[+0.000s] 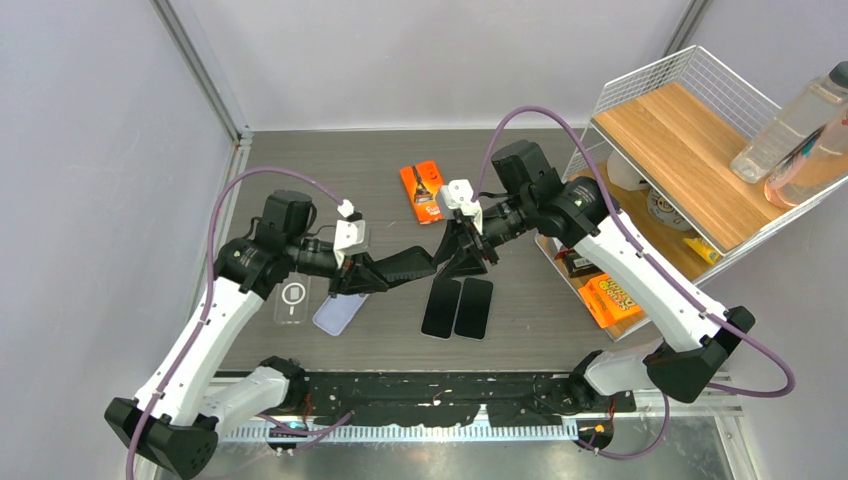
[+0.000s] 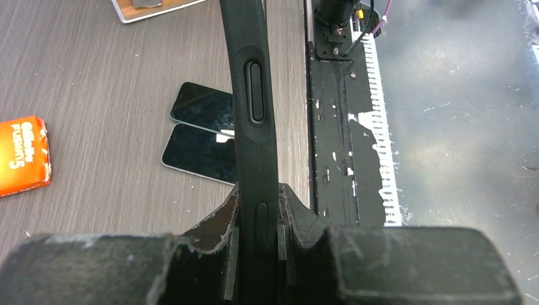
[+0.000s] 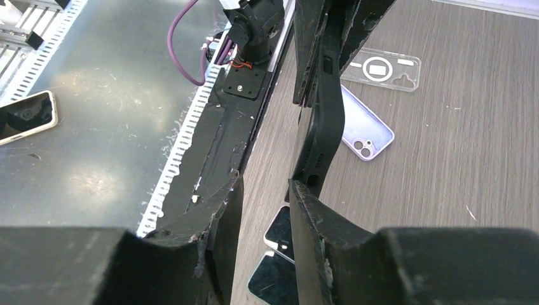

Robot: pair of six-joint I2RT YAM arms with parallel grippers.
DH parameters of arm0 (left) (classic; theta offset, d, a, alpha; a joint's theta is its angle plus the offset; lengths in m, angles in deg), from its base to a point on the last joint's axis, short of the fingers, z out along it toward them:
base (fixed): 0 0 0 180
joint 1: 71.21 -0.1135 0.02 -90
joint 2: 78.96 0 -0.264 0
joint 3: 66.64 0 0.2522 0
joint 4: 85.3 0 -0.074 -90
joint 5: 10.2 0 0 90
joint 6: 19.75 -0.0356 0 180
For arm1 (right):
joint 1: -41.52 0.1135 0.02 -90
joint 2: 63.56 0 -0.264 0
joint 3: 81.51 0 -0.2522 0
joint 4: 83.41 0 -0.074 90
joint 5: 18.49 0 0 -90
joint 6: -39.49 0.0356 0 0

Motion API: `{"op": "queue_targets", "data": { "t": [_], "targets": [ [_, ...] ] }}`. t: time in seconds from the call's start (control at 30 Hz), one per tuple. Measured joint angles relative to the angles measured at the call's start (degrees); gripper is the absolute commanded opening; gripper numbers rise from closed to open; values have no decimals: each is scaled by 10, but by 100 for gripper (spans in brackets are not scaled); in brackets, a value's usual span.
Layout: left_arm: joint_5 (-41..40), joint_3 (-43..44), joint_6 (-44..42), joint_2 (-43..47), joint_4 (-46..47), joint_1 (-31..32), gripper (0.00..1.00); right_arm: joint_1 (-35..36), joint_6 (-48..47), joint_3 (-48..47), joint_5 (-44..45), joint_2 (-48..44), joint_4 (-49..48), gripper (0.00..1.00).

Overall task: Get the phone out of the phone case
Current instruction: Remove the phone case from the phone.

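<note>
Jaws of the left gripper point(image 2: 257, 213) are clamped on one end of a black rubbery phone case point(image 2: 254, 95), which is held edge-on above the grey wood-grain surface point(image 2: 95, 95). From this edge it is impossible to tell whether a phone sits inside. The right gripper point(image 3: 264, 197) meets the case's far end with its jaws apart; contact there is hard to judge. A pair of dark-screened phones point(image 1: 442, 307) lies side by side beneath, partly hidden in both wrist views. A clear plastic case point(image 1: 292, 298) and a lilac case point(image 1: 335, 318) lie by the left arm.
</note>
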Motion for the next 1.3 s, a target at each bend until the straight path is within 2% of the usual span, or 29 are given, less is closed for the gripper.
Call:
{"op": "queue_targets", "data": {
  "t": [0.7,1.3],
  "targets": [
    [20,0,-78,-2,-46,-3,0,8,40,4,-2,10,-7,38],
    [0,-6,18,-12,-21,-3,0,14,63,26,40,10,-44,39]
  ]
}}
